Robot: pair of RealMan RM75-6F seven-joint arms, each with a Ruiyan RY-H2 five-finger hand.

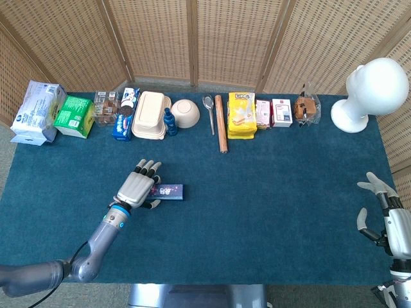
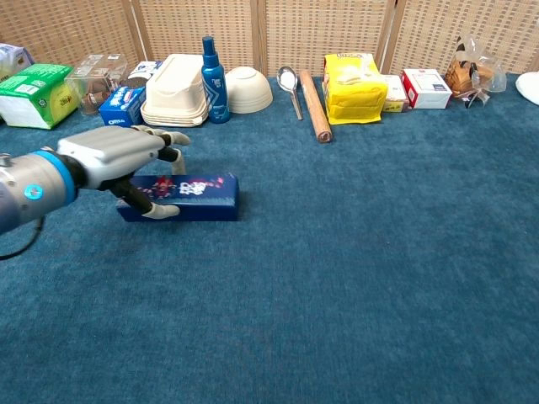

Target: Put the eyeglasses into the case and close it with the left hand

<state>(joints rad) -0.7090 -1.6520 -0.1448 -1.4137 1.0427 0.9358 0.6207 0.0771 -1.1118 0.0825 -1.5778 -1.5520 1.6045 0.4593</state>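
Observation:
The eyeglass case (image 1: 169, 191) is a long dark blue box with a flower print, and its lid is down. My left hand (image 1: 137, 188) grips its left end, fingers over the top and thumb under the near side. In the chest view the case (image 2: 199, 195) lies level, left of centre, with the left hand (image 2: 120, 156) on it. I cannot tell whether it touches the cloth. No eyeglasses show in either view. My right hand (image 1: 385, 217) hangs at the table's right edge with its fingers spread, holding nothing.
A row of goods lines the far edge: tissue pack (image 1: 36, 111), green pack (image 1: 74, 115), beige lunch box (image 2: 173, 90), blue bottle (image 2: 210, 69), bowl (image 2: 248, 89), rolling pin (image 2: 314, 105), yellow bag (image 2: 354, 87). A white mannequin head (image 1: 369, 93) stands at the back right.

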